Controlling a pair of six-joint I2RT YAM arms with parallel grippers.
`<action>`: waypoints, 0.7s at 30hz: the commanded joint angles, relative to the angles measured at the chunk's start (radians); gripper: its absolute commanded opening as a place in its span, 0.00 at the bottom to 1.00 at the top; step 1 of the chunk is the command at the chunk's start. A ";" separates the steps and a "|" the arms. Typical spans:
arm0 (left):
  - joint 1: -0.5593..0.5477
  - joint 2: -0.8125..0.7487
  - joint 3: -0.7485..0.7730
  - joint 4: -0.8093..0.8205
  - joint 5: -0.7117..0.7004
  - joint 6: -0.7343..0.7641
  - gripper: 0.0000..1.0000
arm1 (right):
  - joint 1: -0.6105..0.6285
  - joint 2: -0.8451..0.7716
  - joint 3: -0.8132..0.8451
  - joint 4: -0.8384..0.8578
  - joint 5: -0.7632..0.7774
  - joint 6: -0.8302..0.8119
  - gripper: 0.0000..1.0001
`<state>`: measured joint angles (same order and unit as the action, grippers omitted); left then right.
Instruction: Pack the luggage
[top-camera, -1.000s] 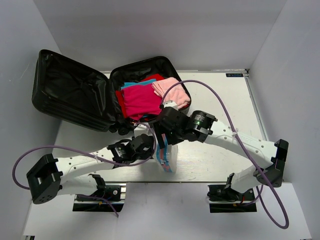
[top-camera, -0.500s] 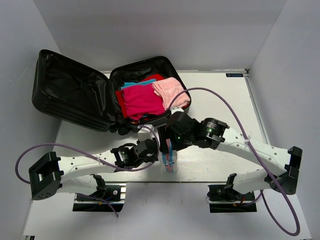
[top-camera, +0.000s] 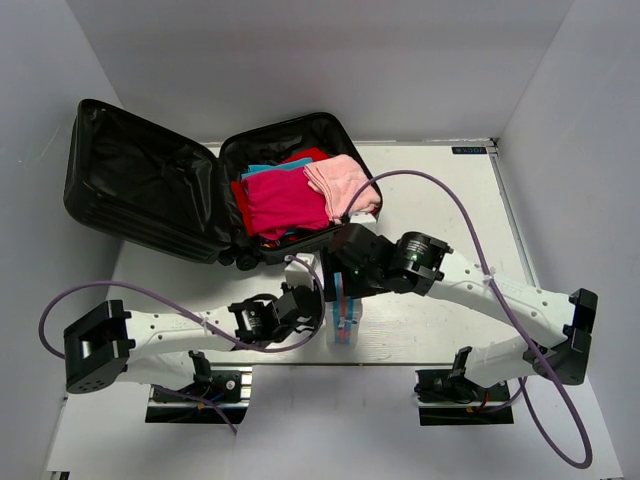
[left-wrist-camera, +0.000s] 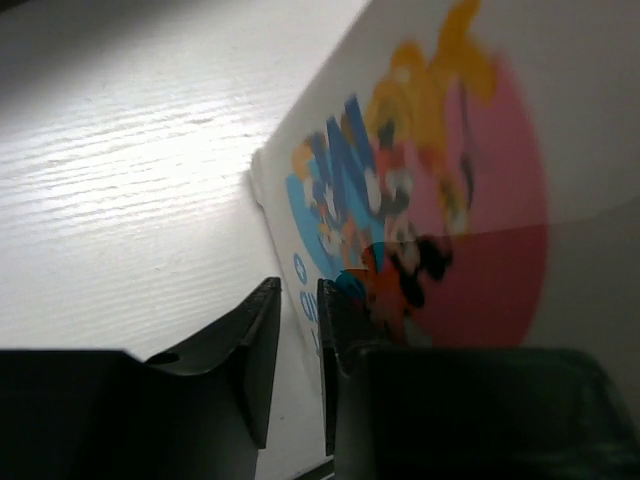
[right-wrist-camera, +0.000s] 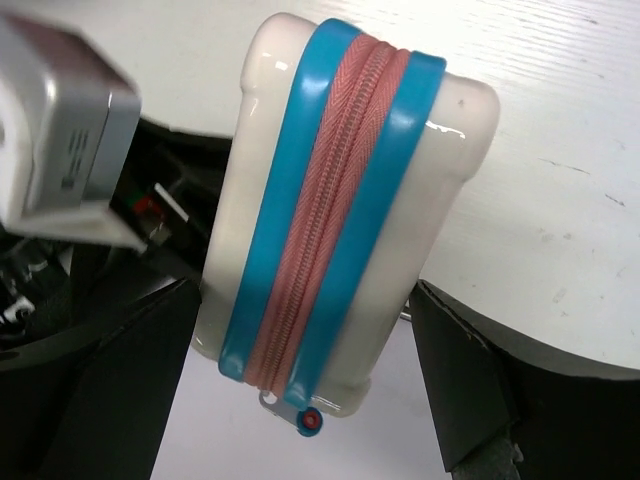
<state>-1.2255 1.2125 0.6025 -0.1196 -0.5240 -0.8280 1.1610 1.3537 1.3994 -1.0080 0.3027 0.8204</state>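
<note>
Your right gripper, jaws spread wide, has dropped over the pouch beside your left gripper, readying a move toward the luggage.

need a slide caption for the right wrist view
Right gripper open around a white pouch with blue-edged red zipper, above the table.

Both arms were stretched toward mid-table; the left gripper was nearly closed, and the right gripper was spread wide.

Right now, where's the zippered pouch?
In the top view the pouch stands on edge on the table's near middle, just in front of the open suitcase, between both grippers.
</note>
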 joint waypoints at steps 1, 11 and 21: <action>-0.049 -0.024 -0.040 0.202 0.054 0.043 0.31 | -0.001 -0.021 -0.028 -0.043 0.157 0.115 0.90; -0.063 -0.077 -0.083 0.195 0.073 0.184 0.25 | -0.003 0.048 -0.011 -0.123 0.129 0.103 0.90; -0.066 -0.186 -0.115 0.123 -0.004 0.162 0.25 | -0.015 0.097 -0.036 -0.116 0.090 0.051 0.04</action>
<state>-1.2846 1.0843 0.4973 0.0189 -0.4904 -0.6624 1.1519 1.4097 1.3777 -1.0939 0.4007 0.8955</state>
